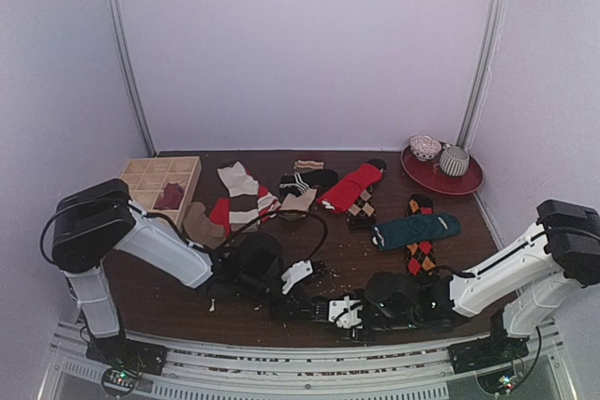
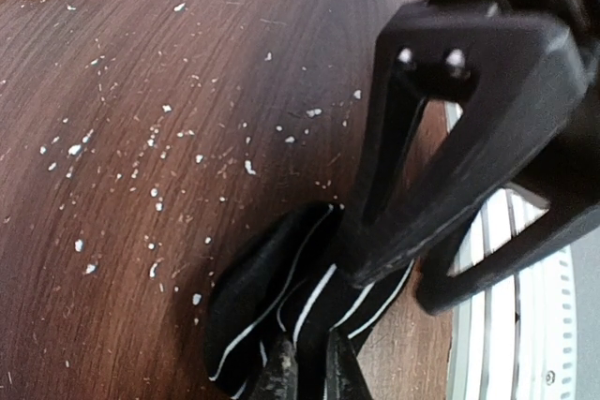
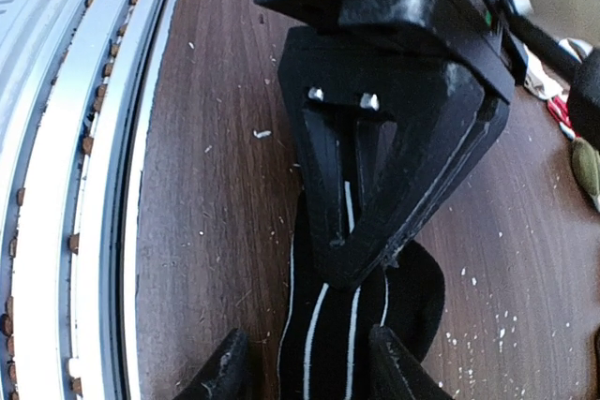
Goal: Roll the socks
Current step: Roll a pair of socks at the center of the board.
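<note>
A black sock with thin white stripes point(image 2: 272, 297) lies bunched on the wooden table near its front edge. My left gripper point(image 2: 314, 374) is shut on it, pinching a fold of the fabric. In the right wrist view the same sock point(image 3: 337, 334) runs between the fingers of my right gripper point(image 3: 309, 367). That gripper is open and straddles the sock, with bare wood showing by its left finger point(image 3: 223, 367). The two grippers meet tip to tip in the top view, left gripper point(image 1: 314, 307) facing right gripper point(image 1: 336, 310), and they hide the sock there.
More socks lie spread behind: teal point(image 1: 417, 229), red point(image 1: 352, 186), argyle point(image 1: 421, 255), cream-and-red striped point(image 1: 241, 196), tan point(image 1: 200, 224). A wooden compartment box point(image 1: 187, 168) stands back left. A red plate point(image 1: 469, 181) with two pieces of crockery is back right. The metal rail point(image 3: 56, 185) borders the near edge.
</note>
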### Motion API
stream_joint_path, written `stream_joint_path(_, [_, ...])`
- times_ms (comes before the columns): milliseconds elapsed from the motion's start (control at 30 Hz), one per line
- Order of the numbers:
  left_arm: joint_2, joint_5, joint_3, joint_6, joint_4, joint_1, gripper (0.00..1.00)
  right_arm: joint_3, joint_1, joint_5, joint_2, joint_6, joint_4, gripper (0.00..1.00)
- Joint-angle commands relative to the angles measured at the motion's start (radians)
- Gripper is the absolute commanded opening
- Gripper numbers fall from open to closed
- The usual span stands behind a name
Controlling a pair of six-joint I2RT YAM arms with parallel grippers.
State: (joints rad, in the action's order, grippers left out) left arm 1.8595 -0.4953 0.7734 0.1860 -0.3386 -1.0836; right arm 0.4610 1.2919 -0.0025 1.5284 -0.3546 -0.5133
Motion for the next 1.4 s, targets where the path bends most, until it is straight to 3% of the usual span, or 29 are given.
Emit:
stream_joint_path(0, [0.062,-0.004,-0.042,-0.005,0.221,0.002,0.0,0.018,0.005,0.045,0.049,0.047,-0.003,0.39])
stream_joint_path(333, [0.072,-0.022,-0.024,-0.017,0.225,0.002,0.0,0.054,0.004,0.063,0.137,0.16,0.056,0.26])
stream_joint_path(433, [0.042,0.019,-0.036,-0.023,0.207,0.002,0.3,0.063,-0.013,0.003,0.148,0.242,0.092,0.19])
stream_joint_path(633, [-0.099,0.147,-0.095,-0.054,0.139,0.004,0.48,-0.007,-0.049,-0.143,0.102,0.467,0.067,0.18])
stream_joint_path(700, [-0.177,0.186,-0.129,-0.066,0.091,0.004,0.61,-0.031,-0.072,-0.199,0.097,0.533,0.043,0.18])
stream_joint_path(867, [-0.344,0.227,-0.208,-0.122,-0.036,0.002,0.79,-0.079,-0.117,-0.301,0.118,0.662,0.004,0.19])
stream_joint_path(1100, [-0.376,0.164,-0.23,-0.237,-0.174,0.002,0.82,-0.091,-0.19,-0.399,0.226,0.789,-0.012,0.18])
stream_joint_path(1367, [-0.192,0.058,-0.197,-0.376,-0.327,0.002,0.81,-0.088,-0.236,-0.491,0.296,0.84,-0.006,0.18])
